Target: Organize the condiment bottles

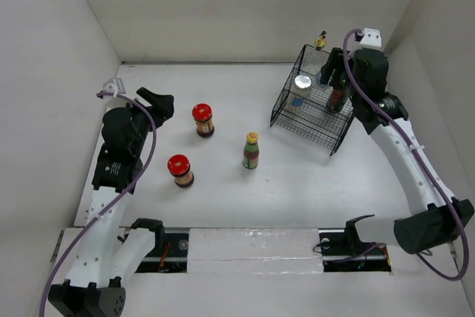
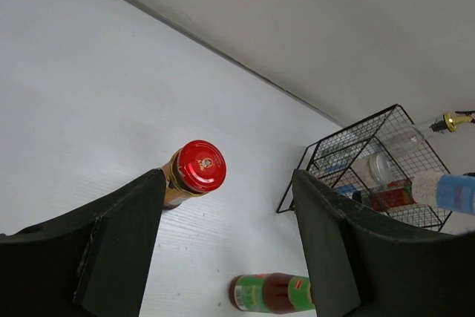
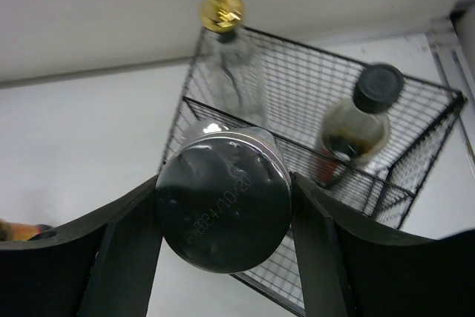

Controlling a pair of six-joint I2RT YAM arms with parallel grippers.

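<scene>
The right jaws grip a silver-capped white jar point(image 3: 223, 209) by its sides, long axis upright, directly over the black wire basket point(image 1: 286, 107) at the tabletop's far right corner, while the left jaws stand open, empty, toward a red-lidded jar point(image 2: 194, 172).

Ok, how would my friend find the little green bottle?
Start at the black wire basket on the right. To its left, three bottles stand out in the open, and the green bottle is the one nearest the basket. It alone has a yellow cap, while the two dark jars beside it have red lids.
</scene>
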